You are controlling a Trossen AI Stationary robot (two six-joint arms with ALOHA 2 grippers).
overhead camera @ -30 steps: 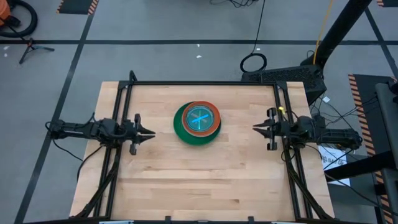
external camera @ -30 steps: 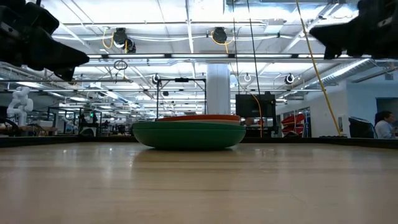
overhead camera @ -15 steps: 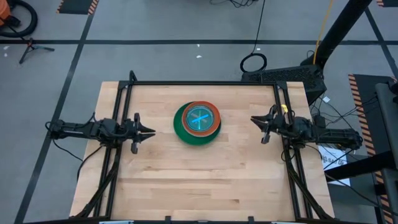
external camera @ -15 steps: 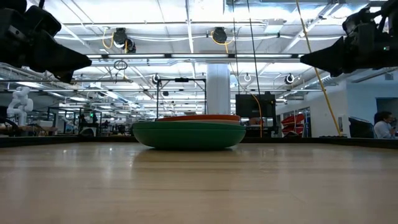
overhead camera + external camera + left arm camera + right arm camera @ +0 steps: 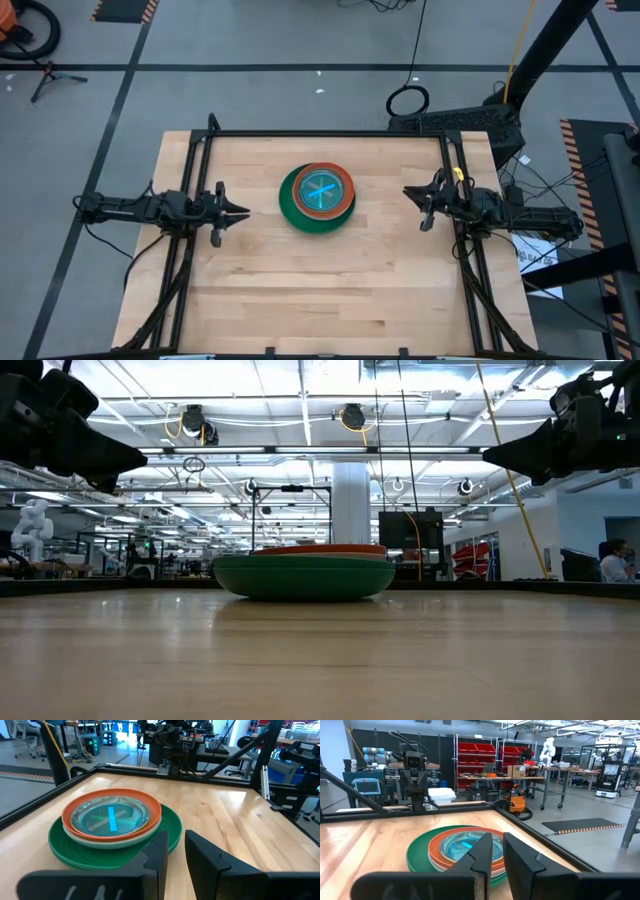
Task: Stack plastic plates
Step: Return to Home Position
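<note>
Green at the bottom, orange above, blue on top: the plates sit as one stack just below the centre of the high view, on a pale wood table [image 5: 320, 290]. The green plate [image 5: 293, 215] is the widest, and its rim shows all round except at the upper right, most at the lower left. The orange plate [image 5: 322, 168] lies slightly toward the upper right of it. Nested inside is the clear blue plate [image 5: 321, 192], with a bright cross shape showing at its middle.

In the left wrist view a mint plate [image 5: 115, 840] shows as a pale band just under the orange rim. I cannot tell whether other plates lie between.

From table height the stack is a low mound at mid-frame, green bowl below and a thin orange edge above.

My left gripper [image 5: 245, 213] is at the left edge of the table, pointing at the stack and well apart from it. Its fingers are drawn close with a thin slit between them, holding nothing (the wrist view shows this best). My right gripper [image 5: 406, 192] mirrors it at the right edge, also nearly pinched together and empty.

Both grippers are raised off the wood: in the low view they sit in the upper corners, above the stack. A seated person [image 5: 615, 560] shows at the far right of that view.
</note>
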